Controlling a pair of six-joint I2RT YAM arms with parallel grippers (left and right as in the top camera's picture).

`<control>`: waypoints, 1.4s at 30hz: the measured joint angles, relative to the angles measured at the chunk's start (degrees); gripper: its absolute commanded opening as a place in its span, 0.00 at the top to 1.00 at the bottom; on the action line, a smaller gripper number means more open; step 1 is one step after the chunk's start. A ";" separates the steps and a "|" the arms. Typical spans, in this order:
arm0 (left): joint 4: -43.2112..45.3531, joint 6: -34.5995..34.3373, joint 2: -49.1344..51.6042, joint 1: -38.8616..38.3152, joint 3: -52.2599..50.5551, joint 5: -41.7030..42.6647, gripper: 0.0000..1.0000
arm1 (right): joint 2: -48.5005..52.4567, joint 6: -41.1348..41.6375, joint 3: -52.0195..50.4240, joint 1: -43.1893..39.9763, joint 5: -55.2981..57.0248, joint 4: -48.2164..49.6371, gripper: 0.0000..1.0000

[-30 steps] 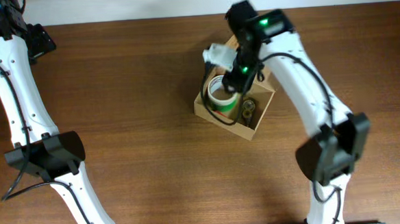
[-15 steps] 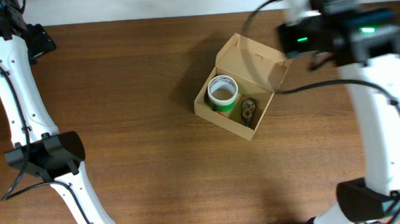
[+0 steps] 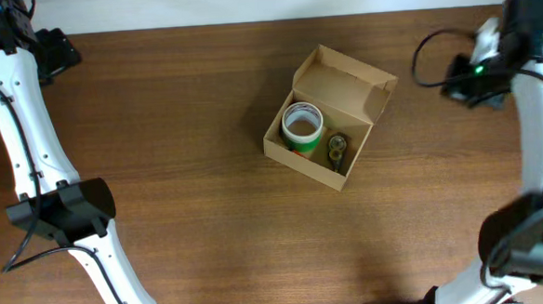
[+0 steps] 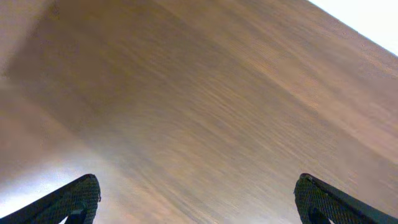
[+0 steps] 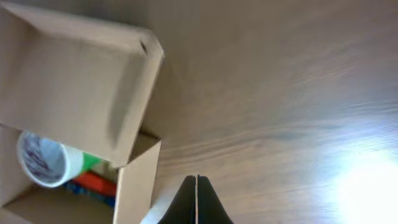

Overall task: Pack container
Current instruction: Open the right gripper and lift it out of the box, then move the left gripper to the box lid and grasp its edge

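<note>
The container (image 3: pixel 361 91) is a tan cardboard box in mid-table, its flap lid standing open at the back right. Inside it stand a white-and-green tape roll (image 3: pixel 302 125) and a smaller dark roll (image 3: pixel 336 147). My right gripper (image 3: pixel 456 85) is shut and hangs over bare table to the right of the box, apart from it. In the right wrist view the shut gripper (image 5: pixel 197 182) is right of the box (image 5: pixel 68 81), with the roll (image 5: pixel 42 160) showing inside. My left gripper (image 3: pixel 61 49) is at the far back left; its wrist view shows the gripper (image 4: pixel 196 198) open over wood.
The brown wooden table (image 3: pixel 181 194) ends at a pale strip along the back edge (image 3: pixel 199 7). Both arm bases (image 3: pixel 65 209) stand near the front corners. Red and blue items (image 5: pixel 93 185) lie under the roll in the box.
My right gripper has moved away from above the box and swung far to the right, now shut. The tape roll stays in the box. The left arm has not moved.
</note>
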 measured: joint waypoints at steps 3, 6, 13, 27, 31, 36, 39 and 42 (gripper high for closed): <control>-0.39 -0.46 0.00 0.00 -0.02 5.73 0.31 | 2.38 2.71 -5.51 1.57 -2.12 5.16 0.96; -1.01 -0.39 0.00 -0.31 -0.33 8.52 0.55 | 4.98 4.44 -7.96 3.74 -4.24 9.35 0.96; -1.29 2.97 0.00 -3.37 -3.74 10.71 0.72 | 11.26 6.08 -8.13 8.44 -8.09 19.10 0.96; 4.11 4.98 0.00 -10.45 -17.20 10.88 0.71 | 17.70 3.85 -8.20 9.16 -21.44 36.41 0.96; 6.14 5.03 0.00 -12.26 -20.17 10.88 0.72 | 17.70 2.84 -8.20 9.27 -25.31 37.68 0.96; 9.73 5.16 0.00 -15.32 -20.90 12.94 0.74 | 17.70 2.62 -8.20 9.33 -26.67 37.42 0.97; 13.18 5.16 0.00 -17.49 -20.90 16.63 0.76 | 17.70 2.49 -8.20 9.01 -26.62 37.18 0.96; 16.20 5.03 0.00 -19.71 -20.92 20.50 0.76 | 17.70 2.43 -8.20 8.50 -26.36 36.70 0.96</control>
